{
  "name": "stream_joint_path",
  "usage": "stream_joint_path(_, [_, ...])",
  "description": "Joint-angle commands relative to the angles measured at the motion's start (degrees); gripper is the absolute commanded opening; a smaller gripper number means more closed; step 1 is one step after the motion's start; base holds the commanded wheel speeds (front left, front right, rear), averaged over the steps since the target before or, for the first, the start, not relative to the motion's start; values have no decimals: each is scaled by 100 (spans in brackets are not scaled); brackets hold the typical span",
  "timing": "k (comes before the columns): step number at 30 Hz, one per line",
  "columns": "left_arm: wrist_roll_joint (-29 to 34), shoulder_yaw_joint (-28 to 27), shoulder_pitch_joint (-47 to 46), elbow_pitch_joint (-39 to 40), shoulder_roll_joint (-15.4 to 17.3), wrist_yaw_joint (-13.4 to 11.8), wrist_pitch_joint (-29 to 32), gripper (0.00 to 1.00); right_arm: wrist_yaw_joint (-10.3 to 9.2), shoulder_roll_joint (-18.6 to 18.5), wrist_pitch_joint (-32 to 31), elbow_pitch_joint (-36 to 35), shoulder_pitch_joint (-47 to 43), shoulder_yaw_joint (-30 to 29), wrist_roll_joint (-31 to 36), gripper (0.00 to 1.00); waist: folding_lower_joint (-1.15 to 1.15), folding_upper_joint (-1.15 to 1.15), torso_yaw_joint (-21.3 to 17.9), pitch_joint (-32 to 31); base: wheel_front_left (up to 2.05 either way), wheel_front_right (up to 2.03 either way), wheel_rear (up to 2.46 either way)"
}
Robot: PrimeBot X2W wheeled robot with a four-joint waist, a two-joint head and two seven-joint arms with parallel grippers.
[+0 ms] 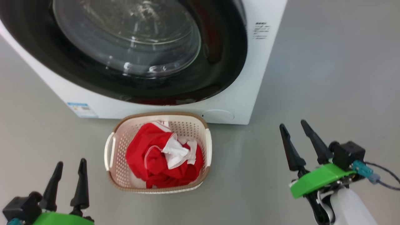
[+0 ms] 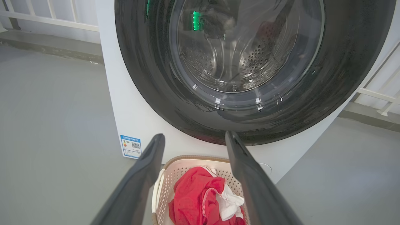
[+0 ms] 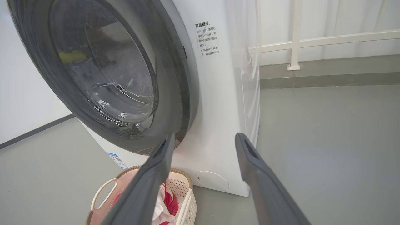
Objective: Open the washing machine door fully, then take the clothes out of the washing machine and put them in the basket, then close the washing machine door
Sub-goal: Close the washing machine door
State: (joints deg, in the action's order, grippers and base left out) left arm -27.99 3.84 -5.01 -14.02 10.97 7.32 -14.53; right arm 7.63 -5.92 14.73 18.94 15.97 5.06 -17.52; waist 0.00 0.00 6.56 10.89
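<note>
left gripper (image 1: 71,161), right gripper (image 1: 292,123), spread, seemingly empty

head: looks down on basket (image 1: 185,125) | wrists: low, facing door (image 2: 147,78) | shared: basket, door

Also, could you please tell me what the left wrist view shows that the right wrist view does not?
Left wrist view: the left gripper, open, and the perforated steel drum seen straight through the glass of the washing machine door.
Right wrist view: the right gripper, open, and a printed notice on the front of the washing machine, with the door seen at an angle, its glass giving reflections.
Both: the door, the machine's white front, and the basket on the grey floor below it, with the red clothes inside.
</note>
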Motion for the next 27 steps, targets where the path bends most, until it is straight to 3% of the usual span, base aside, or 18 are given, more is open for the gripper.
stream_joint_path(1, [40, -227, -5, 70, 198, 17, -47, 100, -14, -9, 27, -160, -96, 153, -39, 100, 0, 0, -204, -213, 0, 0, 0])
stream_joint_path(27, [273, -487, 587, 120, 202, 17, -47, 100, -14, -119, 27, -383, -1255, -159, -135, 100, 0, 0, -752, -738, 0, 0, 0])
